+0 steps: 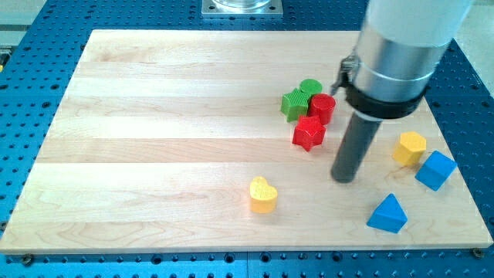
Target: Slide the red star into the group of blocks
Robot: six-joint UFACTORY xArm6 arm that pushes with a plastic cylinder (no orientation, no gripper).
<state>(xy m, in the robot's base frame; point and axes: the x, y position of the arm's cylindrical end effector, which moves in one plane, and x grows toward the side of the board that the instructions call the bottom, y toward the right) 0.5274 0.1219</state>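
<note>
Counter: pale wooden board (170, 139) on a blue perforated base (23, 93).

Tool: straight dark rod under a broad silver and black arm housing (397, 62). It has no jaws, so there is nothing to open or close, and it grips nothing. My tip (343, 179) rests on bare wood, touching no block.

Task item: red star-shaped block (309, 133), right of the board's centre. It lies at about 11 o'clock from my tip, near but apart from it. It sits at the 6 o'clock edge of a tight cluster, and its upper point appears to touch the red cylinder block (323, 108).

Cluster, other members: green star-shaped block (294, 103) at 11 o'clock from the red star; green rounded block (310, 87) at 12 o'clock from it, behind the red cylinder. The three pieces crowd together.

Loose items:
- Yellow heart-shaped block (263, 194), at 8 o'clock from my tip, alone near the view's bottom.
- Yellow block of angular shape (409, 147), at 2 o'clock from my tip.
- Blue cube-like block (436, 170), just beside the yellow angular block, at its 4 o'clock.
- Blue triangular block (387, 214), at 4 o'clock from my tip, near the board's lower edge.
</note>
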